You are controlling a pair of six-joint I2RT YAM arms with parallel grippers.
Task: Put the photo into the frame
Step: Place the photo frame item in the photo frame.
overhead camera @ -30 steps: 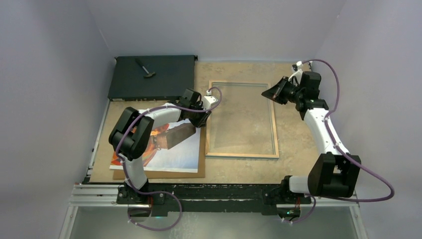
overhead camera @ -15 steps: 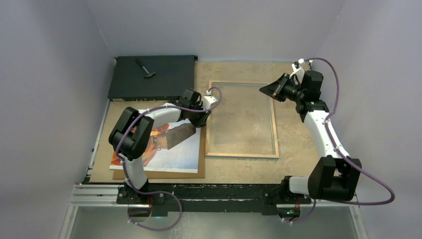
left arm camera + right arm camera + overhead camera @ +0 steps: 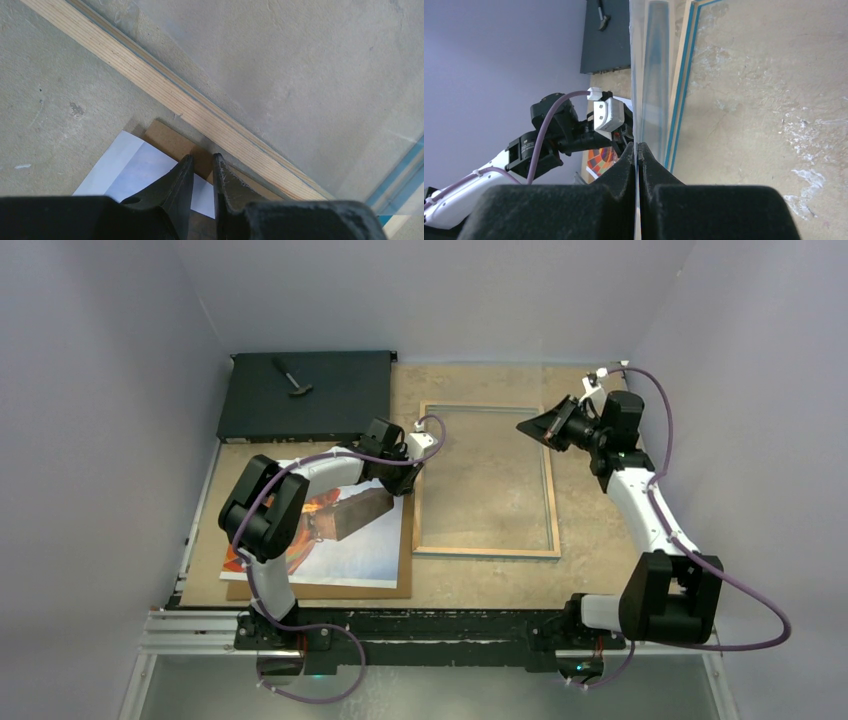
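We see the photo (image 3: 360,550) lying face up on a brown board (image 3: 320,591), at the left side of the table (image 3: 580,570). The frame (image 3: 487,552) lies flat just beside it on the right, with the table showing through it, near a black box (image 3: 330,400) at the far left. The left gripper (image 3: 202,157) is low over the far right corner of the photo. Its fingers stand close together with a narrow gap between them, and we cannot tell if they pinch the paper. The right gripper (image 3: 637,146) hangs in the air over the far right part of the frame. Its fingers are pressed together on the edge of a clear sheet (image 3: 651,75).
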